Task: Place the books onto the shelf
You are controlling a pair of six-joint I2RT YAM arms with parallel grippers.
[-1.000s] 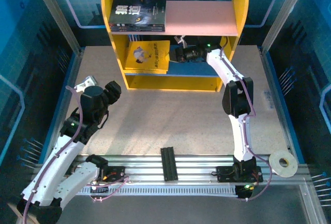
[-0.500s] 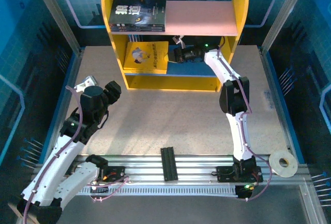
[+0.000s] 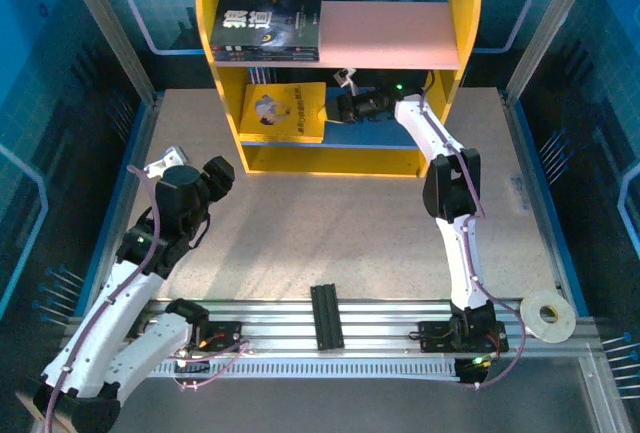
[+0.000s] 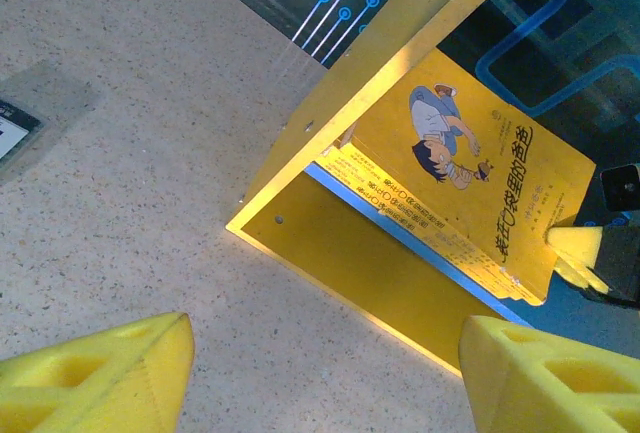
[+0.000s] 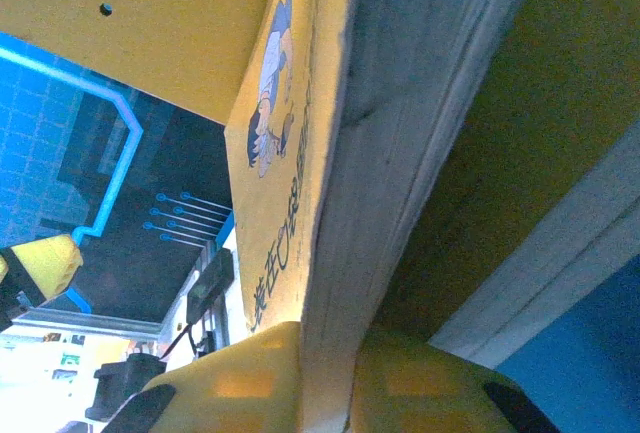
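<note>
We are reading the labels first. The dark books (image 3: 266,27) are lying flat at the left end of the pink upper board (image 3: 390,33) of the shelf (image 3: 462,13). Their top cover is showing large white Chinese characters beside a wolf face; the smaller print is too small to read. The yellow books (image 4: 470,163) are resting as a stack on the blue lower board (image 3: 380,138), with their left edge against the left side panel. The top cover is carrying a cartoon boy and the title 装在口袋里的爸爸. The spines are carrying dark-on-yellow lettering that we cannot read.

The shelf panels are smooth, matte and round-topped. The counter (image 3: 330,213) is a speckled beige slab. A small white-and-black card (image 4: 12,133) is lying on it at the left, its print illegible. A white tape roll (image 3: 547,315) is sitting at the near right.

The right end effector (image 5: 325,378) is clamping the right edge of the yellow books between its yellow foam pads (image 5: 230,383); we cannot tell how many copies it is gripping. The left end effector (image 4: 325,378) is standing wide above the counter, near left of the shelf, its wedge-shaped foam pads (image 4: 100,373) well apart.
</note>
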